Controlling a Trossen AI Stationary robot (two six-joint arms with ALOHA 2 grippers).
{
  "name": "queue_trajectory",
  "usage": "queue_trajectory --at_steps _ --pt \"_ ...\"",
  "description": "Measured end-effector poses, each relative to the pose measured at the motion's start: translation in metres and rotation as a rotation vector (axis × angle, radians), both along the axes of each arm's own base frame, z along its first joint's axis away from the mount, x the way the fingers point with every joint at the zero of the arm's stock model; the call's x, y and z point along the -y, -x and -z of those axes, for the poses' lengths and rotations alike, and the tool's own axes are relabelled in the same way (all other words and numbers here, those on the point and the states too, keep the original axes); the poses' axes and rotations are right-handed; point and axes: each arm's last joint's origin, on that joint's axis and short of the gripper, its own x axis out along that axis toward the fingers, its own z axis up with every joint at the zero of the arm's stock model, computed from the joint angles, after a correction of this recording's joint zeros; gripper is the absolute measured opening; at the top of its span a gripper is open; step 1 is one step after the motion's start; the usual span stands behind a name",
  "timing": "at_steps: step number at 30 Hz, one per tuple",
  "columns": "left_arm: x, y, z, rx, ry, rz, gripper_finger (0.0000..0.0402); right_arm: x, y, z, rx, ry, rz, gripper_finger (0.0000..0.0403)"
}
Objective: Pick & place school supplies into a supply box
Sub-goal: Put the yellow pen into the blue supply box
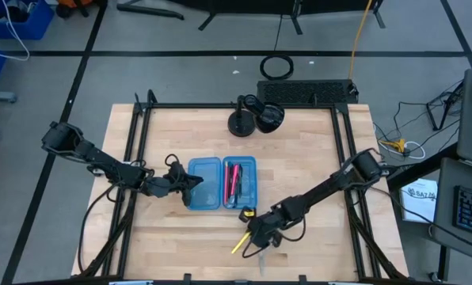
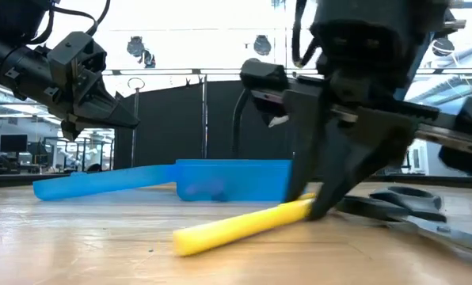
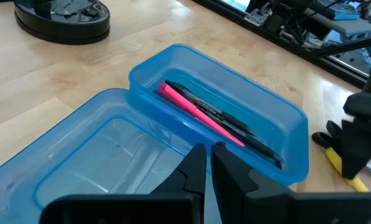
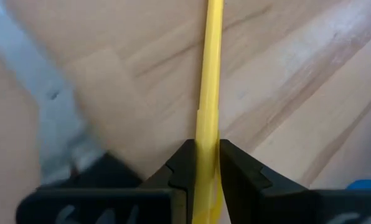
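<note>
Printed writing is seen on the white sheet by the keyboard. The yellow pen (image 4: 209,93) is clamped by the right gripper (image 4: 202,163) at lower centre; pink and black pens (image 3: 213,121), shown by the high and left wrist views, lie in the supply box (image 1: 222,183). The left gripper (image 3: 208,167), fingers seemingly together, is held over it.

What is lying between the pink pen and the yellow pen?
In the left wrist view, black pens and the supply box wall lie between the pink pen and yellow pen.

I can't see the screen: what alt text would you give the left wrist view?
An open translucent blue pencil case lies on a wooden table, its far half holding a pink pen and black pens. The left gripper hovers over its near half, fingers together; beyond, the right gripper meets a yellow pen.
</note>
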Motion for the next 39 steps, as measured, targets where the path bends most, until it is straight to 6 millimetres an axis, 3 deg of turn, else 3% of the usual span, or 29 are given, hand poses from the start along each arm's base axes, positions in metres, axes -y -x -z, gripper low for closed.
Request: queue_trajectory --at_steps 13,17,26,31,39 --pt "-0.001 0.000 0.000 0.006 -0.009 -0.020 0.0026 0.002 0.005 -0.038 0.086 -0.023 -0.022 0.0050" --pt "-0.001 0.000 0.000 0.007 -0.015 -0.027 0.0026 0.007 0.010 -0.055 0.136 0.062 -0.030 0.0050" --pt "-0.002 0.000 0.000 0.004 -0.042 -0.052 0.0026 0.059 0.010 -0.109 0.142 0.246 0.001 0.0050" --pt "-0.002 0.001 0.001 -0.014 -0.069 -0.054 0.0026 0.095 -0.002 -0.130 0.127 0.369 0.021 0.0050" --pt "-0.003 0.003 0.004 -0.050 -0.097 -0.046 0.0026 0.149 -0.011 -0.131 0.077 0.495 0.016 0.0050"
